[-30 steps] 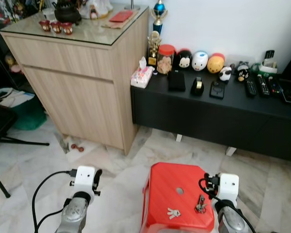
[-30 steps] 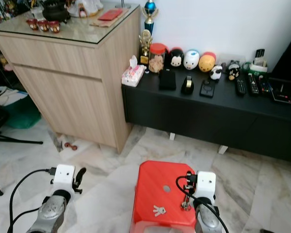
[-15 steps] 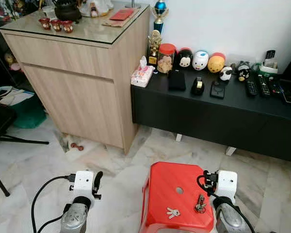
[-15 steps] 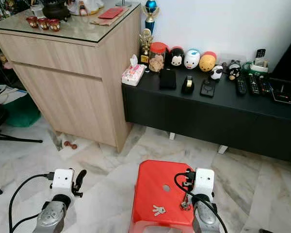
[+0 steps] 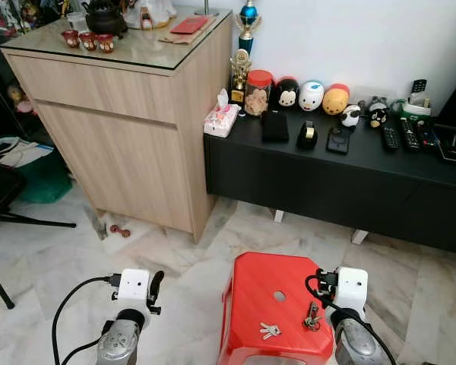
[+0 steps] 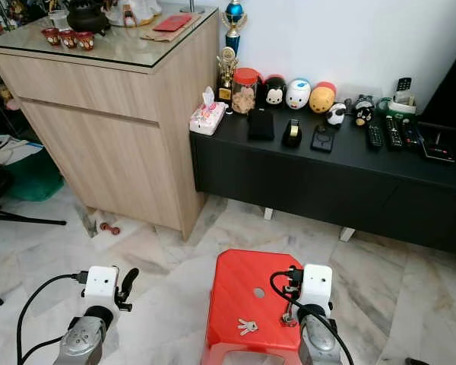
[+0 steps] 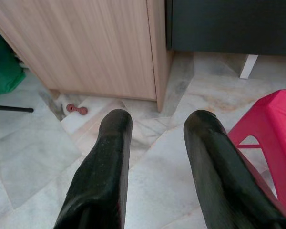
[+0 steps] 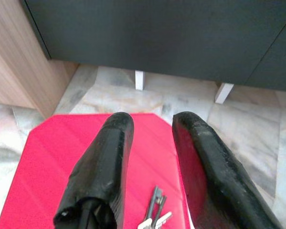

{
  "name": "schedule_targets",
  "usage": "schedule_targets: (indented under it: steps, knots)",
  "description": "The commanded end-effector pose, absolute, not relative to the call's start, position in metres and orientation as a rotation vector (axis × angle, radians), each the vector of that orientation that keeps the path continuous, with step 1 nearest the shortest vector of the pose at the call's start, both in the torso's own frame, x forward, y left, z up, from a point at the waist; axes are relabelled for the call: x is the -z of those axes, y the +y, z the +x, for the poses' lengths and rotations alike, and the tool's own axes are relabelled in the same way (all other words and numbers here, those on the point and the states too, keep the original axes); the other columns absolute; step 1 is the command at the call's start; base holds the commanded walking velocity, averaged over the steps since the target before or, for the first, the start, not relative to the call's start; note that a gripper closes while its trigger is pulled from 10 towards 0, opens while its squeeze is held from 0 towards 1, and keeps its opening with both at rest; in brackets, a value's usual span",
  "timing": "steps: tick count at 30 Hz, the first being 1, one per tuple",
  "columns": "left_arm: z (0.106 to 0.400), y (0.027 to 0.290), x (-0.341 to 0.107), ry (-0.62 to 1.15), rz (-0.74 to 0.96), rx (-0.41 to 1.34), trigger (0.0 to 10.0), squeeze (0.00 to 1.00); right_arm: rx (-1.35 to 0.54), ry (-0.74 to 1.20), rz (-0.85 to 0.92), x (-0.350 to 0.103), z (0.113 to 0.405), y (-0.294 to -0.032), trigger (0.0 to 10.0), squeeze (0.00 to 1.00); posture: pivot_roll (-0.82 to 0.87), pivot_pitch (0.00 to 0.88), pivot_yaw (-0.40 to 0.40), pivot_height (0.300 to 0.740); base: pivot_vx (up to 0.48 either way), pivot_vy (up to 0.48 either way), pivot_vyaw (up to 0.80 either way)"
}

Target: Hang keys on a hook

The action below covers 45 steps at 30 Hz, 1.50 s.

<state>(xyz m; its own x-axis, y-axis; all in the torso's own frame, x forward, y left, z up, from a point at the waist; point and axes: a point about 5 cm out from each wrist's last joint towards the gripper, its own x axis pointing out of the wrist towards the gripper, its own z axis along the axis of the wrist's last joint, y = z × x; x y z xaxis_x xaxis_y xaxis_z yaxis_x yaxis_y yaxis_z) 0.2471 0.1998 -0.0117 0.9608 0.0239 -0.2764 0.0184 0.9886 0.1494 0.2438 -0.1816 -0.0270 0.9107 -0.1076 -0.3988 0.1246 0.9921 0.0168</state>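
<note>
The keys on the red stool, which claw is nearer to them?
Right. The right claw hangs open just above the keys; the left claw is off beside the stool, over the floor.

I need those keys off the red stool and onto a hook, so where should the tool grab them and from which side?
Probably from straight above. The keys lie flat on the red stool, so there is little to catch from the side. Grip across the bunched end where the keys join, rather than a single blade. The right tool, open above the stool, is nearest.
</note>
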Motion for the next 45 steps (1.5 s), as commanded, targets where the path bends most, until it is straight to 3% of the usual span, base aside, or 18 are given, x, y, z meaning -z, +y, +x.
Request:
schedule_targets:
  steps: [1,21,30,45]
  knots:
    - [0.2441,0.1999,0.0152,0.306,0.145,-0.002,10.0,0.0,0.12,0.421,0.041,0.0274,0.2456,-0.1797,10.0,0.0,-0.03,0.015,-0.025,0.682,0.0,0.0,0.0]
    - [0.2446,0.2004,0.0159,0.321,0.154,0.017,10.0,0.0,0.127,0.435,0.035,0.0289,0.2457,-0.1799,10.0,0.0,-0.03,0.014,-0.016,0.667,0.0,0.0,0.0]
    - [0.2459,0.1986,0.0156,0.323,0.149,0.019,10.0,0.0,0.129,0.436,0.03,0.0284,0.247,-0.1806,10.0,0.0,-0.03,0.029,-0.018,0.623,0.0,0.0,0.0]
    - [0.2511,0.1959,0.0118,0.304,0.121,0.023,10.0,0.0,0.124,0.445,0.033,0.0301,0.2455,-0.1803,10.0,0.0,-0.03,0.042,-0.017,0.623,0.0,0.0,0.0]
